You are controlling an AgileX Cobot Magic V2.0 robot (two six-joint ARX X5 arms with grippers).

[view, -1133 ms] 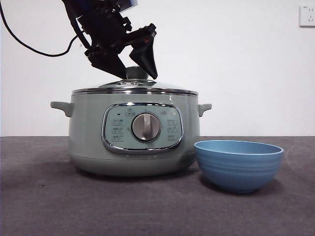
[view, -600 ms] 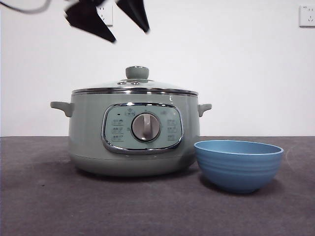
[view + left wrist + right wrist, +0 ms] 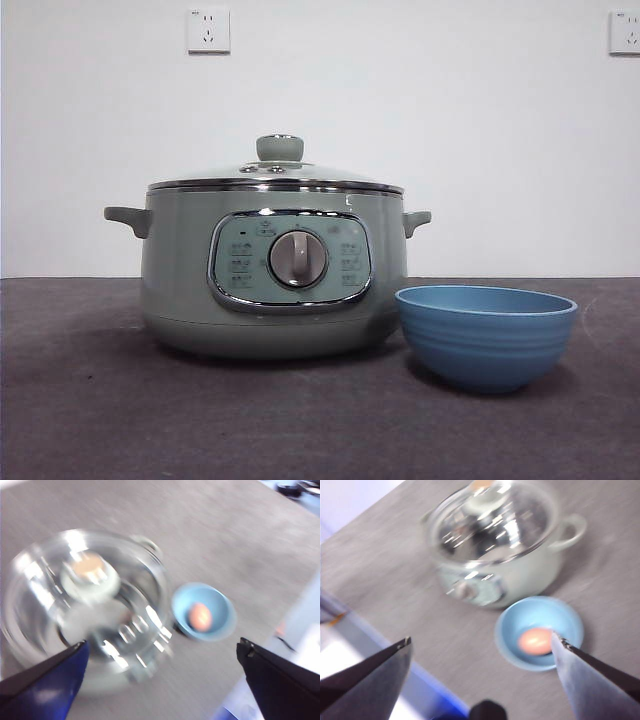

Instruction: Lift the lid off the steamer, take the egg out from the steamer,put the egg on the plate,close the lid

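The pale green steamer [image 3: 270, 280] stands on the table with its glass lid [image 3: 276, 178] seated on it, knob up. The blue plate [image 3: 486, 335], a ribbed bowl, sits just to its right. The left wrist view shows the lid [image 3: 90, 600], the plate [image 3: 204, 612] and a pink-orange egg [image 3: 200, 616] lying in it. The right wrist view shows the steamer [image 3: 495, 545], the plate [image 3: 539, 632] and the egg [image 3: 536, 640]. My left gripper [image 3: 165, 680] and right gripper [image 3: 482, 670] are both open, empty and high above the table, out of the front view.
The table [image 3: 100, 420] is covered in dark grey cloth. A white wall with two sockets [image 3: 208, 30] stands behind. The table's edge [image 3: 375, 640] shows in the right wrist view.
The gripper that was around the lid's knob has let go, risen and left the front view. The lid stays seated on the steamer.
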